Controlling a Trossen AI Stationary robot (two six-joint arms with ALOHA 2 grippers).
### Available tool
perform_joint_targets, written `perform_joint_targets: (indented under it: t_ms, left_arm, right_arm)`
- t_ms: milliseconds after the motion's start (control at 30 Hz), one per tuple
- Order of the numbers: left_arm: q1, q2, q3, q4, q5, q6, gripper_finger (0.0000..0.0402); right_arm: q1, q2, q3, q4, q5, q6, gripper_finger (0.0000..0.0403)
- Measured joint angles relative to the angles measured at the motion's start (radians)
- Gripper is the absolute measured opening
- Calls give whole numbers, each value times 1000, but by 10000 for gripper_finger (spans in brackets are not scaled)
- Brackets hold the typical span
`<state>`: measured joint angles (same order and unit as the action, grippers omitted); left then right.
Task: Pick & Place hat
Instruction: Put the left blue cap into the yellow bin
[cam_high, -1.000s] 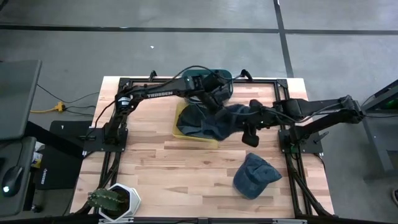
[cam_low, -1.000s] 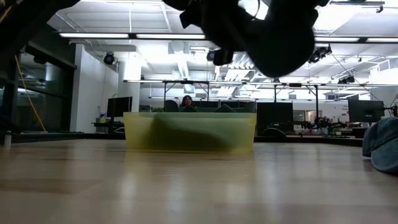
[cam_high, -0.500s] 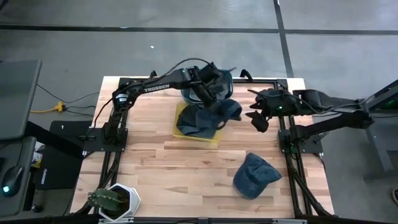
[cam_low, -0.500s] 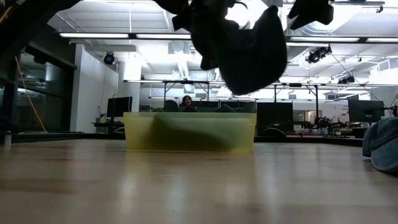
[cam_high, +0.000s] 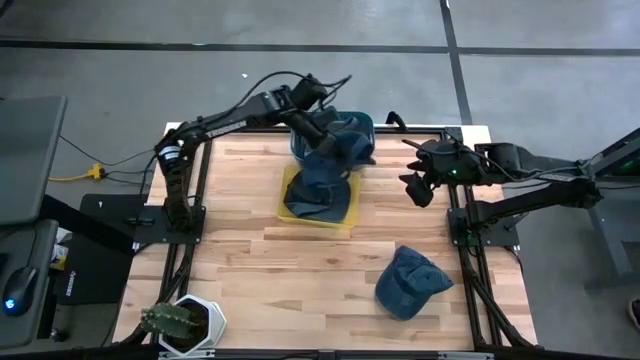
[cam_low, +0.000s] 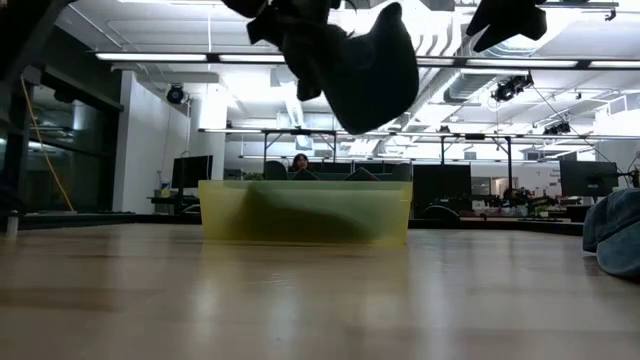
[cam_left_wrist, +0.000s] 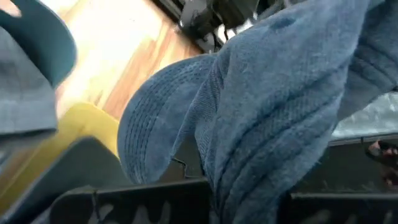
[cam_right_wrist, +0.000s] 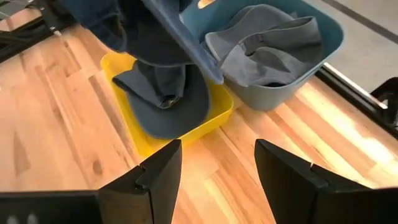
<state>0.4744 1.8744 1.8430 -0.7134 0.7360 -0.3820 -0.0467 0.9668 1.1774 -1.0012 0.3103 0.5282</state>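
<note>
Left gripper (cam_high: 318, 128) clamps the blue hat (cam_high: 335, 152), dangling above the yellow bin (cam_high: 343, 212). Right wrist view alone reveals grey hats inside the teal tub (cam_right_wrist: 323, 46); right gripper (cam_high: 416, 190) hovers, fingers apart.

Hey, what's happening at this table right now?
The left gripper is holding a blue hat in the air above the yellow bin and next to the blue bin. Another dark hat already lies in the yellow bin, and a grey one sits in the blue bin. The right gripper hangs open and empty near the table's right edge. One more blue hat lies on the table, well away from a potted cactus.
</note>
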Motion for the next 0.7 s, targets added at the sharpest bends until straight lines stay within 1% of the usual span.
perform_joint_targets:
  t_ms: [133,267,367,467,600,700]
  left_arm:
    - [10,-82,-150,129,-4,-64,0]
    - [10,-180,-376,409,2,-235,0]
    - [10,-247,-554,707,-25,-411,0]
    - [10,-310,-728,982,-84,-607,0]
    - [-14,-329,-933,1353,-205,-839,0]
    - [-46,-329,-1045,1547,-310,-969,0]
  right_arm:
    - [0,0,0,0,32,22,198]
    - [0,0,0,0,56,35,197]
    - [0,0,0,0,58,41,198]
    - [1,0,0,3,58,43,197]
    - [0,0,0,4,69,56,197]
    - [0,0,0,9,69,56,197]
